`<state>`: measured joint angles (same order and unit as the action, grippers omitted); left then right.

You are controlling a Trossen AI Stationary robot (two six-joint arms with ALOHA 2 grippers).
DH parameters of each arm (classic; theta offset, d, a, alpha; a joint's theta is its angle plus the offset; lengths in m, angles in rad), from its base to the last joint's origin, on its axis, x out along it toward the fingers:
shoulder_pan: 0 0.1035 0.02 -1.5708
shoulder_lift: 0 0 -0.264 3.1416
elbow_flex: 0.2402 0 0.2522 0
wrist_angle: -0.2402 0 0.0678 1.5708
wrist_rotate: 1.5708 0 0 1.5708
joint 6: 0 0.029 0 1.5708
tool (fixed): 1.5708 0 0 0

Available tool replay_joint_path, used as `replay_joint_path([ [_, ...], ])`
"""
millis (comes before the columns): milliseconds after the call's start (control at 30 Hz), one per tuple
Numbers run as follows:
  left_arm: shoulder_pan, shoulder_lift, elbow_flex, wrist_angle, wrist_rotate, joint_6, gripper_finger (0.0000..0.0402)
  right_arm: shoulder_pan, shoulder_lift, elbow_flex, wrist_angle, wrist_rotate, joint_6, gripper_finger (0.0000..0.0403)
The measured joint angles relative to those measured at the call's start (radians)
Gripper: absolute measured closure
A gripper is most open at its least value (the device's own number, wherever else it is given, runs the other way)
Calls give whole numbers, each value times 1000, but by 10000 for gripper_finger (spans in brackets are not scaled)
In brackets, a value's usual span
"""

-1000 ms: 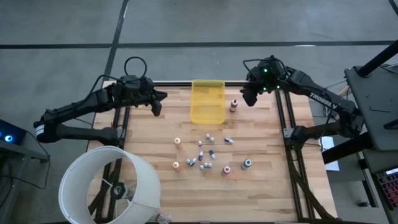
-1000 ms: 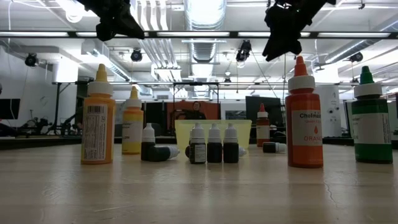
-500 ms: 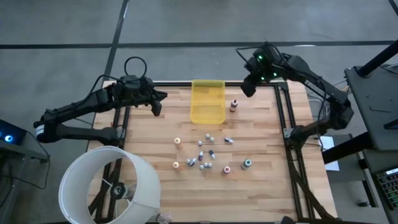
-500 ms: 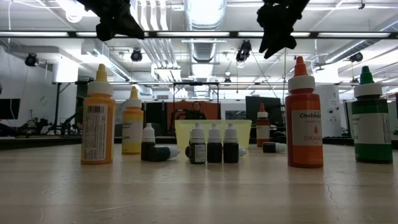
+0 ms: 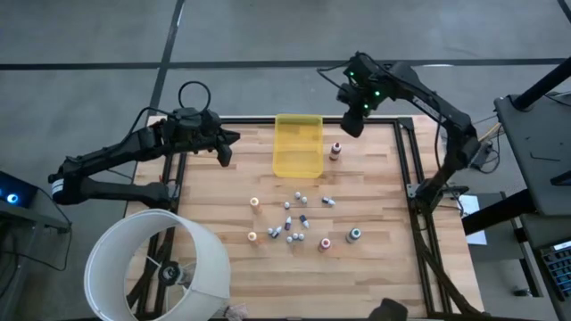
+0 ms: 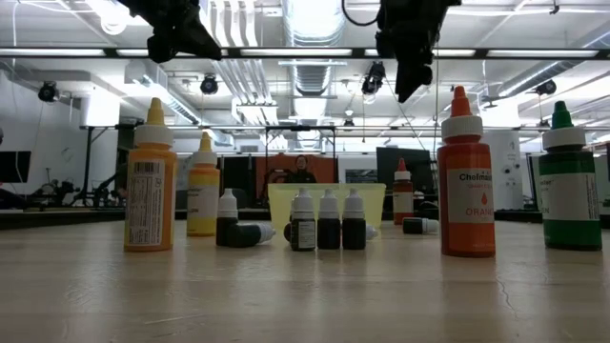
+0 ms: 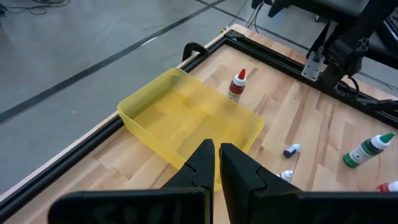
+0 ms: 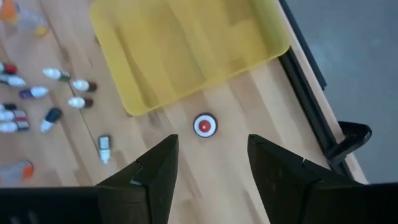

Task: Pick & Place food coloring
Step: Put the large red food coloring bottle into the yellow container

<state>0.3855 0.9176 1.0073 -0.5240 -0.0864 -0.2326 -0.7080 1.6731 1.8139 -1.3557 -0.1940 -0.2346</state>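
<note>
Several small food coloring bottles (image 5: 290, 218) stand and lie in a loose cluster on the middle of the wooden table. A red-capped bottle (image 5: 335, 151) stands upright on its base by itself, just right of the yellow tray (image 5: 298, 144) at the far edge. My right gripper (image 5: 352, 125) hangs open high above the table near that bottle, pointing steeply down; in the right wrist view the bottle's red cap (image 8: 204, 125) shows between the fingers, far below them. My left gripper (image 5: 223, 152) waits shut, raised over the far left corner.
Larger bottles stand around the cluster: yellow (image 6: 151, 181), orange (image 6: 466, 176) and green (image 6: 569, 181). A white lampshade (image 5: 156, 267) overlaps the table's near left corner. Black frame rails (image 5: 406, 169) run along the table's edges. Bare wood lies right of the red-capped bottle.
My right gripper has moved along the far edge toward the table's left, nearer the yellow tray and the red-capped bottle, tipping to point more steeply down. The bottles and tray have kept their places.
</note>
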Motion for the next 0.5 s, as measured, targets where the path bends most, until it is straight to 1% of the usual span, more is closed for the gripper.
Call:
replay_joint_path([
  [167,0,0,0,0,0,21,401,1,36,-2,0,1,-57,218],
  [500,0,0,0,0,0,21,401,19,81,-51,0,2,-156,218],
])
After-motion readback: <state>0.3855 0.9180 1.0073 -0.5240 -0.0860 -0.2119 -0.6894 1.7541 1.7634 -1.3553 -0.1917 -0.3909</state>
